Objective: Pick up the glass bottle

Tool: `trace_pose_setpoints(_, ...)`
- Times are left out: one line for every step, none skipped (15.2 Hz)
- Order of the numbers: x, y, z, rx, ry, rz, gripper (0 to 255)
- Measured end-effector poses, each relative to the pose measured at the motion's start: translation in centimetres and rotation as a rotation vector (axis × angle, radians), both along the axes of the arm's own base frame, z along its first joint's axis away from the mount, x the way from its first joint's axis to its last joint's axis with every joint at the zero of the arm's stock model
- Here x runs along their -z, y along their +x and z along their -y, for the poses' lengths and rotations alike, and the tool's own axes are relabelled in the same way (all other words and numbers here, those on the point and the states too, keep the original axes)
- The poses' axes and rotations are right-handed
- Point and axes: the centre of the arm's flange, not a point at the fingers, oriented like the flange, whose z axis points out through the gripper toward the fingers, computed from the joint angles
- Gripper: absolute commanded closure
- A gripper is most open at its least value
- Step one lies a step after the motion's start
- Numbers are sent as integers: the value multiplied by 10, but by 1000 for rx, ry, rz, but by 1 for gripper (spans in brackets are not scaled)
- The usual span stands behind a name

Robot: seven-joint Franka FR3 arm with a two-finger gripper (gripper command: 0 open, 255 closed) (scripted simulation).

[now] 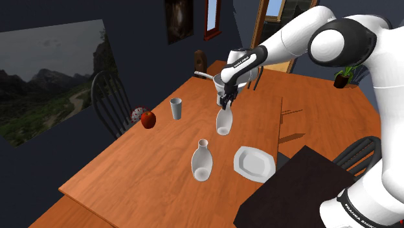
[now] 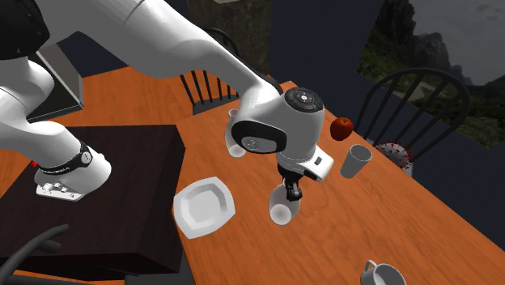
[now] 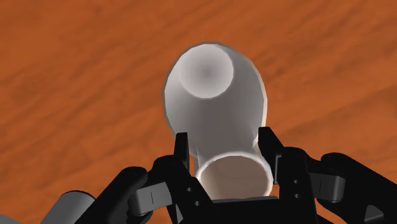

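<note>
In the shoulder view the gripper (image 1: 226,102) clasps the neck of the white bottle (image 1: 223,122), which hangs tilted over the middle of the table (image 1: 129,170), so the lift looks largely done. The second exterior view shows the bottle (image 2: 282,209) directly beneath the gripper (image 2: 291,193), its base apparently clear of the wood. In the wrist view both fingers (image 3: 182,153) press the neck between them.

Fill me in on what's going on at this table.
The white arm's black hand is shut on the neck of a pale bottle, which hangs from it and looks to be lifted just off the wooden table. A second bottle, a white plate, a cup and a red apple sit nearby on the table, untouched.
</note>
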Motion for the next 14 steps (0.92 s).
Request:
trace_pose_setpoints(-4,0,0,0,0,0,255)
trace_pose_setpoints(-10,0,0,0,0,0,255)
trace_pose_setpoints(-15,0,-1,0,0,0,255)
trace_pose_setpoints(-20,0,0,0,0,0,255)
trace_pose_setpoints(-25,0,-1,0,0,0,255)
trace_pose_setpoints(-30,0,-1,0,0,0,255)
trace_pose_setpoints(-35,0,-1,0,0,0,255)
trace_pose_setpoints(-41,-1,1,0,0,0,255)
trace_pose_setpoints(-46,1,1,0,0,0,255)
trace_pose_setpoints(-52,0,0,0,0,0,255)
trace_pose_setpoints(-56,1,-1,0,0,0,255)
trace_pose_setpoints(-61,1,-1,0,0,0,255)
trace_pose_setpoints(-67,0,-1,0,0,0,255)
trace_pose_setpoints(-70,0,-1,0,0,0,255)
